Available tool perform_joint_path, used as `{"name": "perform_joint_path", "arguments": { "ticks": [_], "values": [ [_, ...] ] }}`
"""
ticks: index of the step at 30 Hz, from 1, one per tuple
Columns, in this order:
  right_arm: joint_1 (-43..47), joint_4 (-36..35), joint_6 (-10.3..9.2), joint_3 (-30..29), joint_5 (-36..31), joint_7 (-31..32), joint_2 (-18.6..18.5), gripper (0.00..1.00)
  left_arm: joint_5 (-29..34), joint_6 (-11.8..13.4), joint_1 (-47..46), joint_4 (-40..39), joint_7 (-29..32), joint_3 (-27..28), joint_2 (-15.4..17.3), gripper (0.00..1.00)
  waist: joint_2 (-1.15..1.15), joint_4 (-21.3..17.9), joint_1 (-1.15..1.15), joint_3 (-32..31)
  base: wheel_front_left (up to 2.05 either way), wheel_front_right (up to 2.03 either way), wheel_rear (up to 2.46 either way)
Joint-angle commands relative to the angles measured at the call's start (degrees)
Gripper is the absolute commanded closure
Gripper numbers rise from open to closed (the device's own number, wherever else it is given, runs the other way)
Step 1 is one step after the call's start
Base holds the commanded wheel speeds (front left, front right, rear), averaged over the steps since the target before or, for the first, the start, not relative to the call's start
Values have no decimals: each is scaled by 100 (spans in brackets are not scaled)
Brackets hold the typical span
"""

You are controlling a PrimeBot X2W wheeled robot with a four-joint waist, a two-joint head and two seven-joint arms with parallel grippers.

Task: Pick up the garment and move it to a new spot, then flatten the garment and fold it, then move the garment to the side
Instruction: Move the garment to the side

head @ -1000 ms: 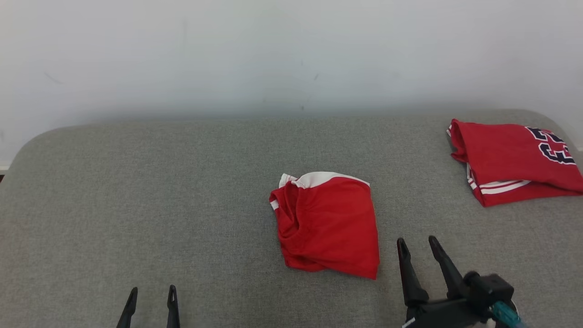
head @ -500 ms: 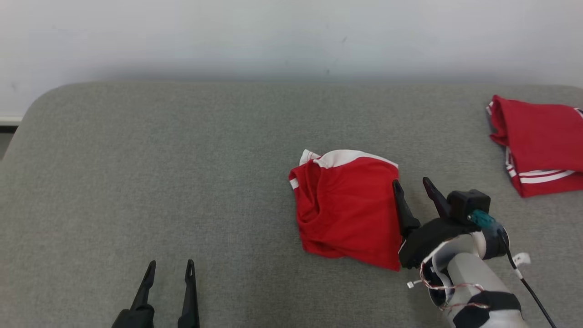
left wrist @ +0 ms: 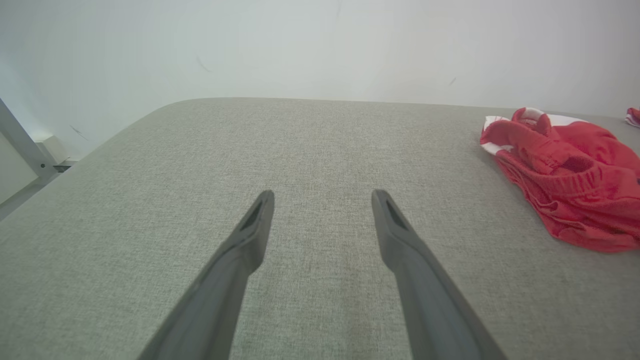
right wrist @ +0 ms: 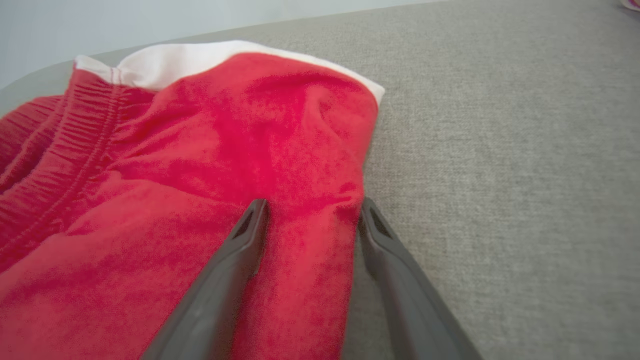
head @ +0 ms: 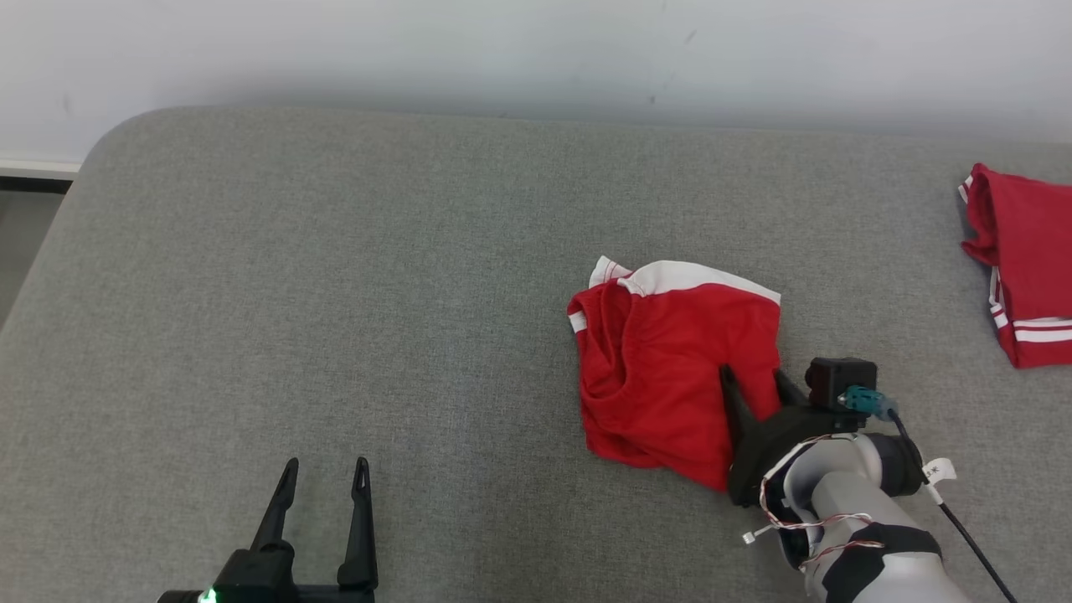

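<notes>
The garment [head: 670,360] is a pair of red shorts with a white band, lying crumpled on the grey cushion a little right of centre. It also appears at the right of the left wrist view [left wrist: 565,180]. My right gripper [head: 751,373] is at its right edge, open, one finger lying on top of the cloth and the other at the hem. In the right wrist view the gripper [right wrist: 312,204] has a ridge of the red cloth [right wrist: 200,150] between its spread fingers. My left gripper [head: 327,462] hovers open over bare cushion at the lower left, with nothing between its fingers [left wrist: 323,194].
The grey cushion [head: 335,293] ends at a rounded far-left corner against a white wall [head: 502,50]. A second red garment [head: 1026,268] with white stripes lies folded at the far right edge.
My right gripper has moved forward onto the garment's right edge, and cloth now sits between its fingers, which have drawn slightly closer. The head camera has shifted; the left gripper stays open.
</notes>
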Motion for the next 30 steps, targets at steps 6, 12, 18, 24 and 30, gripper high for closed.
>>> {"name": "perform_joint_path", "arguments": {
  "ticks": [6, 12, 18, 24, 30],
  "values": [
    [-80, 101, 14, 481, 183, 66, 1, 100, -7, 9, 24, 1, -17, 31, -4, 0, -1, -128, -1, -74, 0, 0, 0],
    [-619, -59, 12, 1245, 222, 370, -487, 100, 86, -48, 53, -86, -17, 59, -3, 0, -1, -407, -1, 47, 0, 0, 0],
    [-1218, -448, 12, 2142, 556, 927, -1229, 100, 110, -84, -146, -165, -17, 41, -5, 0, -1, -669, -1, 334, 0, 0, 0],
    [-1834, -885, 12, 2839, 1067, 1366, -2070, 100, 216, -132, -387, -288, -17, 14, -3, 0, -1, -863, -1, 689, 0, 0, 0],
    [-2448, -1224, 12, 3433, 1451, 1662, -2970, 100, 331, -185, -641, -538, -17, 12, -3, 0, -1, -951, -1, 1099, 0, 0, 0]
  ]
}}
